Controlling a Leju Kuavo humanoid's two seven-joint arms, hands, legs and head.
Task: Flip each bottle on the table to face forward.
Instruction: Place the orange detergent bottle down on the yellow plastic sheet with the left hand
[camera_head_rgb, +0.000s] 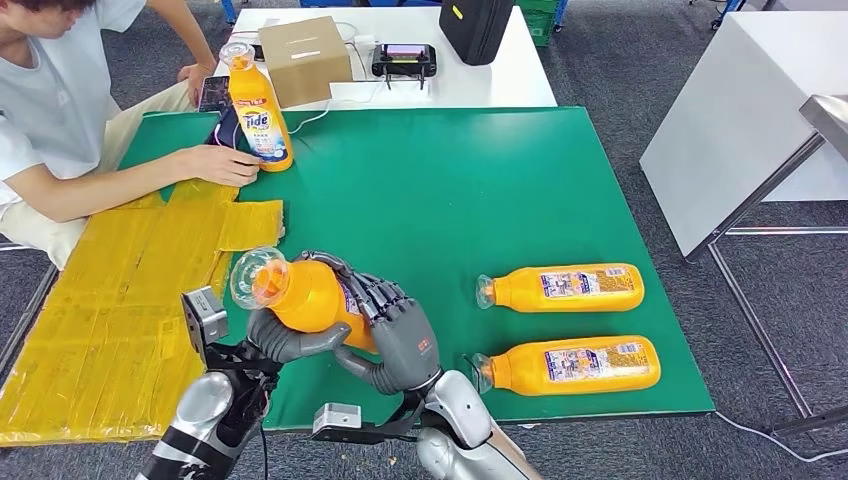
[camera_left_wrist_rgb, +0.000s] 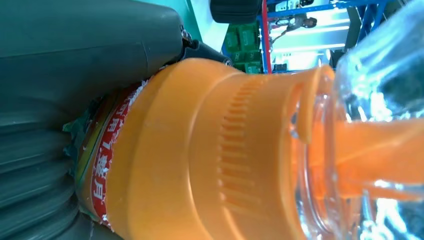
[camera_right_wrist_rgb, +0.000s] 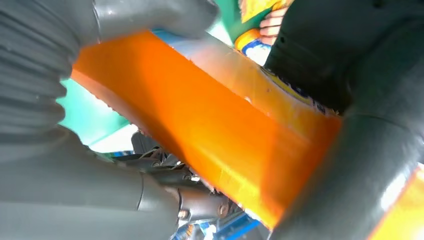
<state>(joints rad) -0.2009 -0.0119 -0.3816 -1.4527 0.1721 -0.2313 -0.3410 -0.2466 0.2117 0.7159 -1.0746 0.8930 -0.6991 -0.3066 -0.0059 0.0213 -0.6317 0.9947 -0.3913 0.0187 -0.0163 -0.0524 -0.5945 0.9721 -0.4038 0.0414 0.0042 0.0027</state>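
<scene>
Gripped off the green table (camera_head_rgb: 450, 180) by the left hand alone: orange bottle (camera_head_rgb: 305, 295), clear cap up-left, left robot hand (camera_head_rgb: 285, 338) beneath, right robot hand (camera_head_rgb: 400, 335) open over it; upright by a person's hand (camera_head_rgb: 222, 163), "Tide" bottle (camera_head_rgb: 258, 110); lying right, two bottles (camera_head_rgb: 565, 287) (camera_head_rgb: 570, 365), labels unreadable

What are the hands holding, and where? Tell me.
The left hand holds one orange detergent bottle under its shoulder near the neck; the right hand is open around its body.

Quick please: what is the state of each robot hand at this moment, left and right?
Left hand: grips the orange bottle from below, near its neck.
Right hand: open around the same orange bottle, fingers over its body.
</scene>
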